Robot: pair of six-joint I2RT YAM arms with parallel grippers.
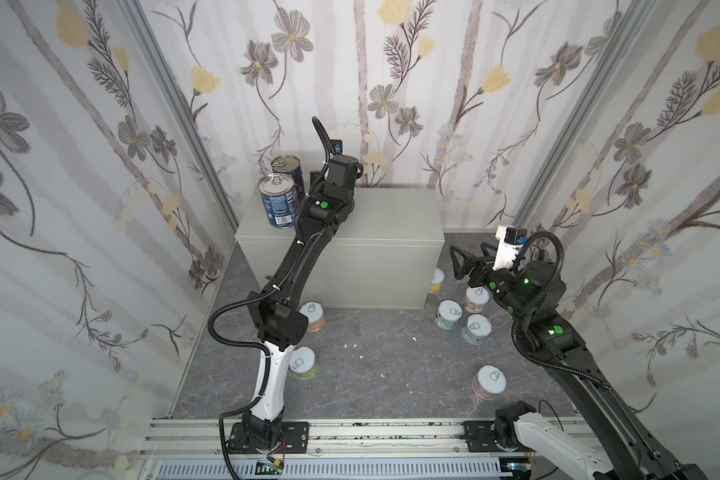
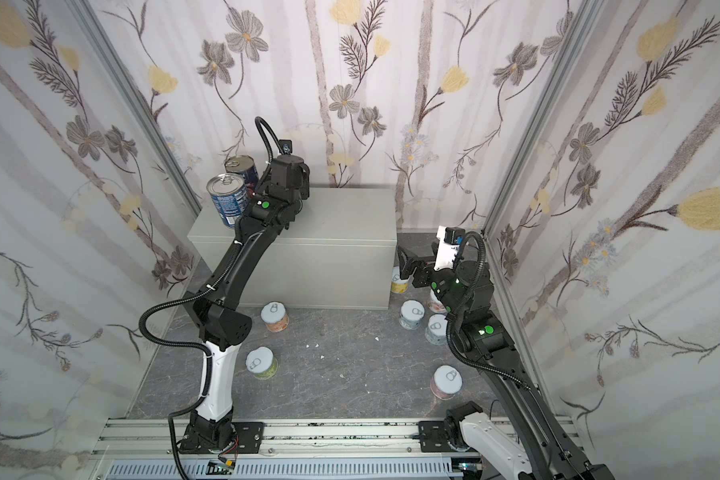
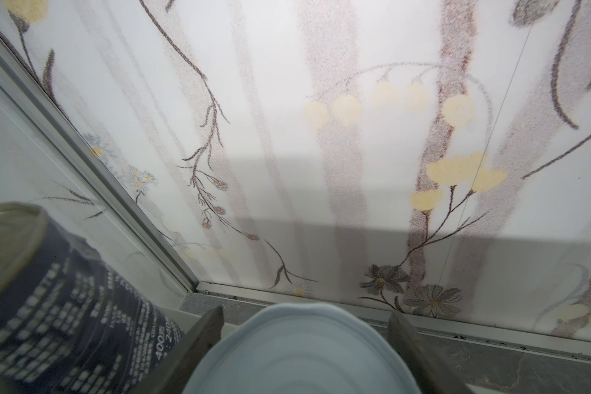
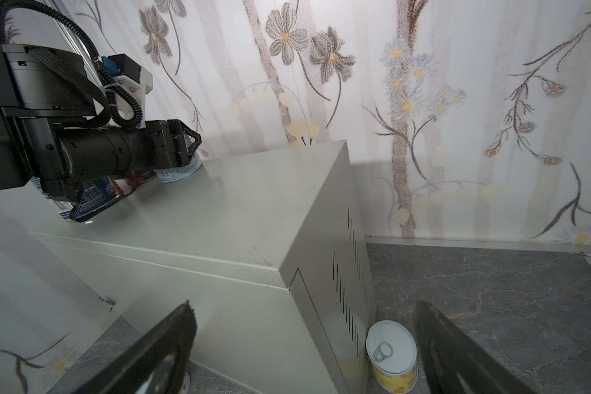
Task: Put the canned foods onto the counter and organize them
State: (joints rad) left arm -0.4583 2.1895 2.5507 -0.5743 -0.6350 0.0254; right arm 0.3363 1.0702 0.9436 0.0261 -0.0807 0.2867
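The left claw (image 3: pixel 304 314) is clamped on a short can (image 3: pixel 297 358) with a pale lid, its fingers (image 3: pixel 202 341) pressing the rim from both sides. Seen from the right wrist, this can appears to sit with its base on the counter (image 4: pixel 239 204) — toward the back left of the flat top, just beside the two tall blue cans (image 1: pixel 278 201) that stand upright there. The step in hand reads as the release. To do it well, confirm that the base lies flat on the metal before letting go. Spread the fingers only enough to free the rim. Then withdraw upward and away from the tall blue cans, since the nearer one stands close to the wrist and a sideways exit could tip it. The right claw (image 1: pixel 470 261) hangs spread wide and empty at the counter's right end, over a yellow-labelled can (image 4: pixel 393 358) that stands right beside the side wall — a sensible next pick. Six more loose tins (image 1: pixel 449 314) stand on the floor (image 1: pixel 371 357).
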